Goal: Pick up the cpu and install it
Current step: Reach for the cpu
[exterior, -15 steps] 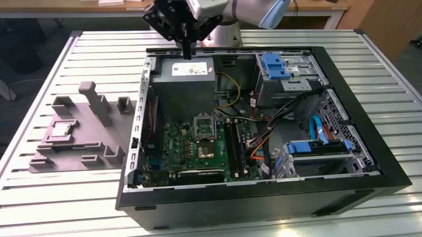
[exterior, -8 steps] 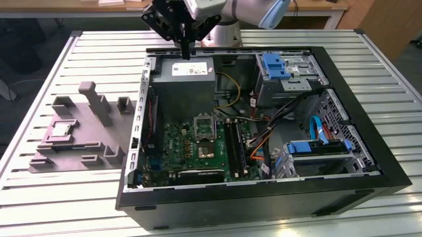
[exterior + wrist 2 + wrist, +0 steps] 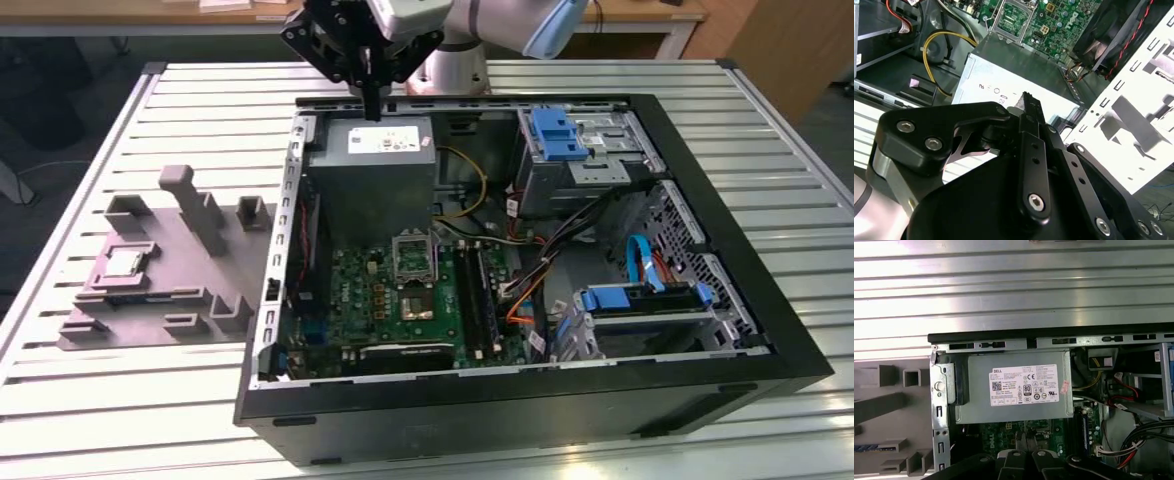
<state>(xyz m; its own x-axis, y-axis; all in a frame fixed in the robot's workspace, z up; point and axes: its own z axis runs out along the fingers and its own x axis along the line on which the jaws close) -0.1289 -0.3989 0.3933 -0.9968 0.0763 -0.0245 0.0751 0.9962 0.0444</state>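
Observation:
The cpu, a small silvery square with a pale rim, lies flat in a recess of the grey holder block on the table, at the exterior view's left of the open computer case. My gripper hangs over the far edge of the case, above the grey power supply box, well away from the cpu. Its fingers are shut with nothing between them, as the second wrist view also shows. The metal-framed socket sits on the green motherboard with its frame raised.
The case holds a power supply with a white label, yellow cables, drive cages with blue latches and a fan. Upright posts rise from the holder block. The slatted metal table lies around the case.

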